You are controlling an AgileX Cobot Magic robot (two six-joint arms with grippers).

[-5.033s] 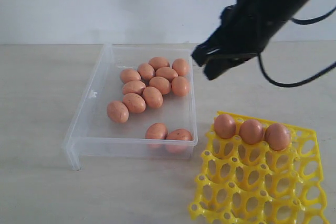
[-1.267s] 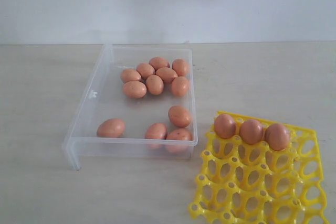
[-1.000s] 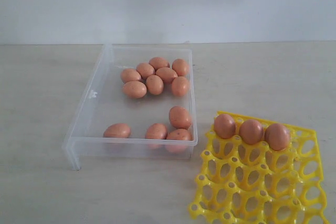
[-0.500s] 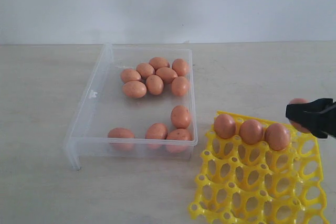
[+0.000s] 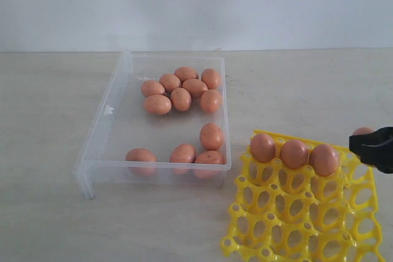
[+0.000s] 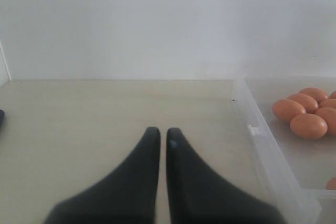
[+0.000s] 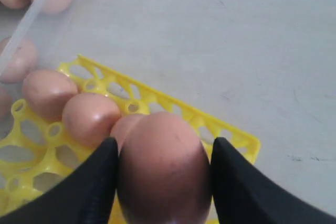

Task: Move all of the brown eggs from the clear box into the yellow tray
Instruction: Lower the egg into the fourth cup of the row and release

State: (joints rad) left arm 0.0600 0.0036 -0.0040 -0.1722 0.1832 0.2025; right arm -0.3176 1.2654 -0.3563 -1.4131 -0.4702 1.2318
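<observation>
1. I find the right gripper [image 7: 164,148] with its jaws clamped on one brown egg [image 7: 163,177], a finger on each side of the shell.
2. In the exterior view this gripper sits at the right edge, at the far right corner of the yellow tray [image 5: 236,210].
3. Three eggs [image 5: 294,153] stand side by side in the tray's far row.
4. The clear box [image 5: 110,111] holds twelve brown eggs [image 5: 180,98]. Eight are bunched at the far end and four lie near the front wall.
5. The left gripper [image 6: 163,140] has its jaws closed to a thin slit, gripping nothing. It is well above the table [image 6: 79,114], beside the box's outer wall.
</observation>
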